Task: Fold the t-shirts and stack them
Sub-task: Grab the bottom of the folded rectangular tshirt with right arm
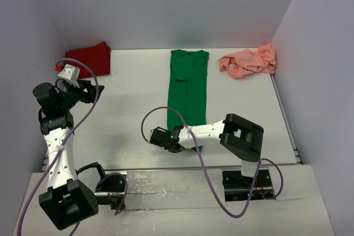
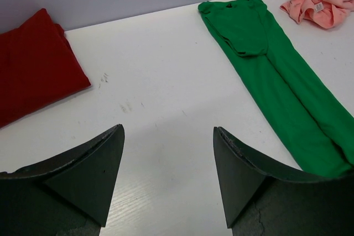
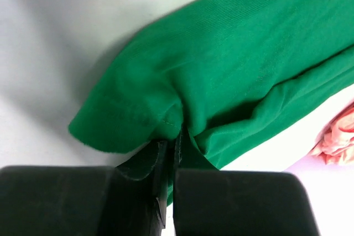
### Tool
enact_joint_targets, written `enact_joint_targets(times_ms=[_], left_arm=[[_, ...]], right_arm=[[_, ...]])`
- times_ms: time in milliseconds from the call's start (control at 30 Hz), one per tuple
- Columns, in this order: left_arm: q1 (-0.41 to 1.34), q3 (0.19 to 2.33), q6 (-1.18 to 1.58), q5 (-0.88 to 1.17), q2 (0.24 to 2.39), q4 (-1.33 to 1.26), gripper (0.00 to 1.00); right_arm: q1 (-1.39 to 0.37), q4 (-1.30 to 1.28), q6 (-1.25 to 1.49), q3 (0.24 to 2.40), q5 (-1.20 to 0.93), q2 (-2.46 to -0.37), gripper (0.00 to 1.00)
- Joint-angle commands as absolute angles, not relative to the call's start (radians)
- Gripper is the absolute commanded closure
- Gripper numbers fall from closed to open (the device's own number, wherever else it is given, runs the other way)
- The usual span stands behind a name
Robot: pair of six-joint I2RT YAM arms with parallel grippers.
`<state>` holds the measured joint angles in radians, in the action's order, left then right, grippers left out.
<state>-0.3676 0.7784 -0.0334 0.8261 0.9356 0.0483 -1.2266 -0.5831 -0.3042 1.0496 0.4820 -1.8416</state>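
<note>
Seen from the top camera, with twelve o'clock at the far wall:

1. Green t-shirt (image 1: pixel 188 89): lies flat on the desk (image 1: pixel 133 109) as a long narrow strip folded lengthwise. It runs from twelve o'clock, just short of the far wall, down toward the middle. The collar end is at the far side and the hem end is nearest the arms. A sleeve is folded in on top near the collar.

2. Dark red t-shirt (image 1: pixel 91 58): sits at about ten o'clock in the far left corner, against the wall. It is a flat, squared-off bundle, well apart from the green one.

3. Salmon pink t-shirt (image 1: pixel 249 62): lies at about two o'clock in the far right corner as a crumpled, unfolded heap. A small label shows in the left wrist view. It is near the green strip's collar end but not touching it.

4. Right pincer (image 1: pixel 168 139): low over the desk at the near end of the green strip. The right wrist view shows its jaws pressed together on a pinched fold of the green hem (image 3: pixel 166 117), with cloth bunched on both sides of the fingers.

5. Left pincer (image 1: pixel 83 89): raised at about nine o'clock, near the red shirt. Its jaws stand wide apart with nothing between them and only bare desk beneath.
</note>
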Motion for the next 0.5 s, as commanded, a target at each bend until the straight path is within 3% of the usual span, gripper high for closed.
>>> enact_joint_targets(times_ms=[0,467], left_arm=[[-0.373,0.778,-0.043,0.831,0.936,0.012,0.26],[-0.373,0.796,-0.055,0.853,0.946,0.048,0.26]], right_arm=[[-1.195,-0.624,-0.259,1.008,0.29,-1.917,1.0],[-1.276,-0.841,-0.287,1.064,0.022,-1.605,1.0]])
